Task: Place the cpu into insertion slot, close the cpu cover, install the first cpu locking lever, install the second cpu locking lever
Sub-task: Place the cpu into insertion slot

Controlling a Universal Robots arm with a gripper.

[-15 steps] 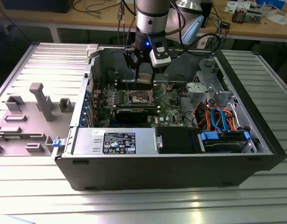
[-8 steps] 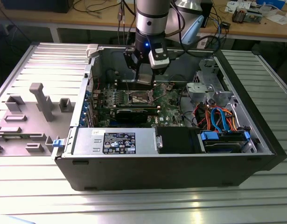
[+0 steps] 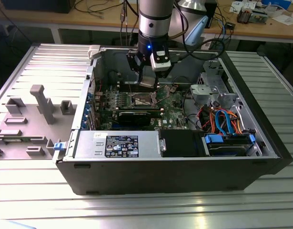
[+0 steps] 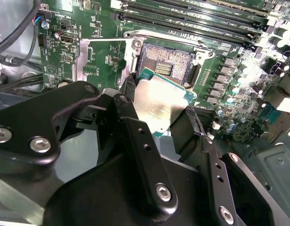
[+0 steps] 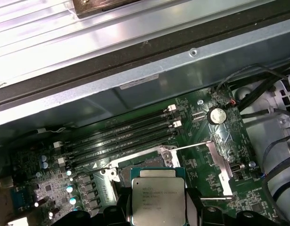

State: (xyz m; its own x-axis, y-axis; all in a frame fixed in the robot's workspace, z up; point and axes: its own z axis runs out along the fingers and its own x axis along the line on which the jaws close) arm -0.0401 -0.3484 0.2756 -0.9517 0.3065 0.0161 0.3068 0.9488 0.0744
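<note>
Because the cpu (image 4: 160, 102) is a thin, stiff, light chip that we judge fragile underneath, its bare edges are the safe hold. The gripper (image 3: 149, 82) pinches it there, fingers (image 4: 129, 94) on opposite sides. It hangs tilted just above the insertion slot (image 4: 170, 66), seemingly unseated, with the cpu cover (image 4: 95, 59) open beside
</note>
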